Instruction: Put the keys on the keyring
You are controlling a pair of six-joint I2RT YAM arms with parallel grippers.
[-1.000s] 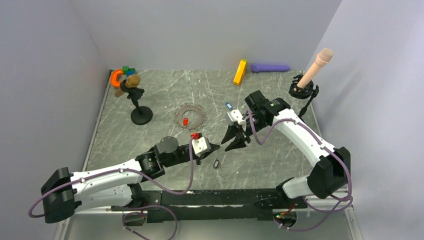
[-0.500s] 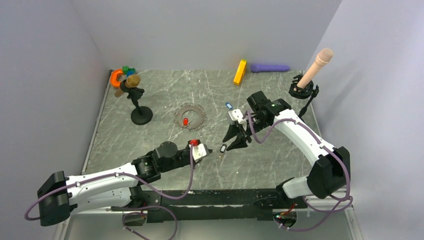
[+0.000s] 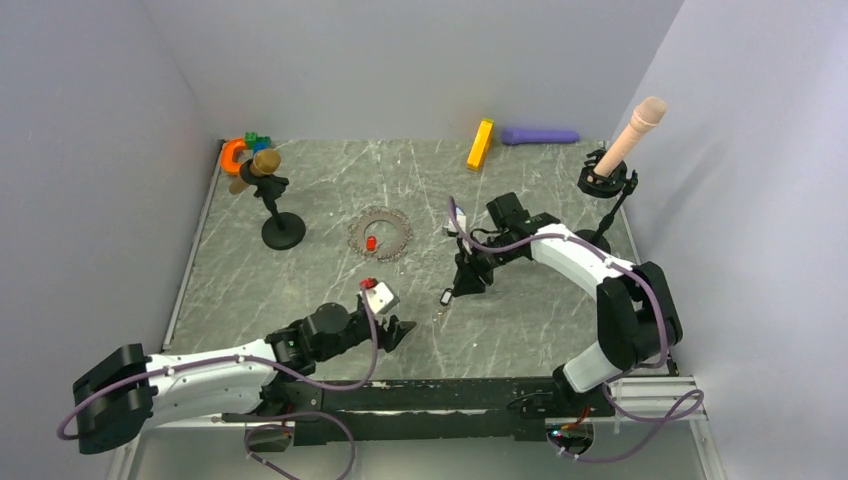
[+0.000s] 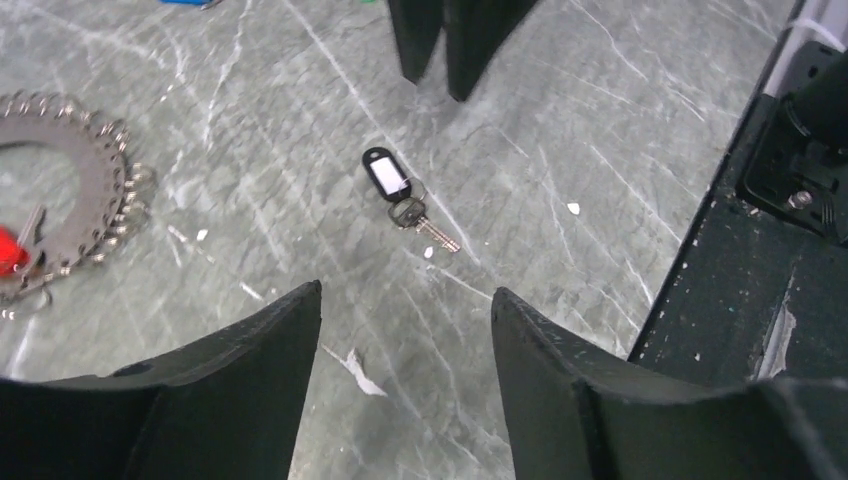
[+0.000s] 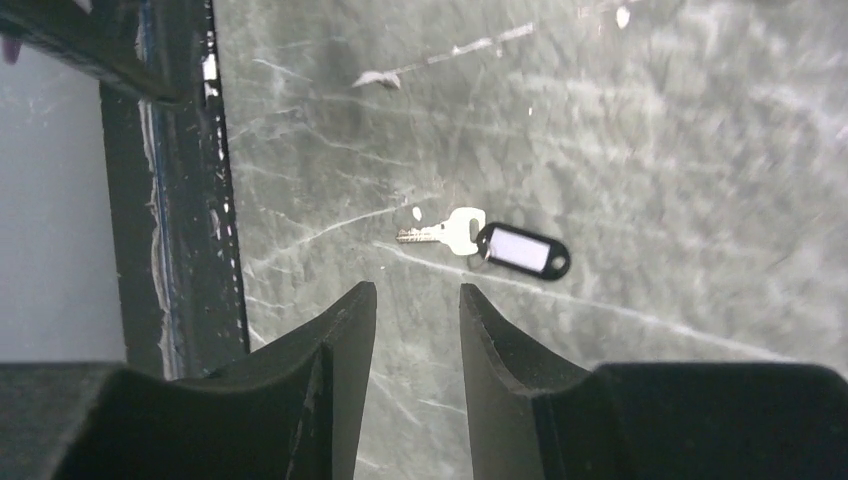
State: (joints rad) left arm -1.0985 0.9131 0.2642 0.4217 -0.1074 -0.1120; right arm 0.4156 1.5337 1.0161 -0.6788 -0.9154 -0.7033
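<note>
- The keyring is cut off at the left edge of the left wrist view, and the red key inside it shows only as a sliver at that edge
- In the top view the black-rimmed key is too small for its direction to be read
- A second ago this key lay lower, near the bottom centre of the table; it now sits up and to the right, just beside the right gripper
- The left gripper has drawn back toward the lower left, and its fingers, pressed together a second ago, now stand wide apart with nothing between them
- The right gripper has come down over the key, its fingers a narrow gap apart and holding nothing
- In the left wrist view the key lies on a diagonal, tag at the upper left, blade toward the lower right
- In the right wrist view it lies almost level, blade pointing left
</note>
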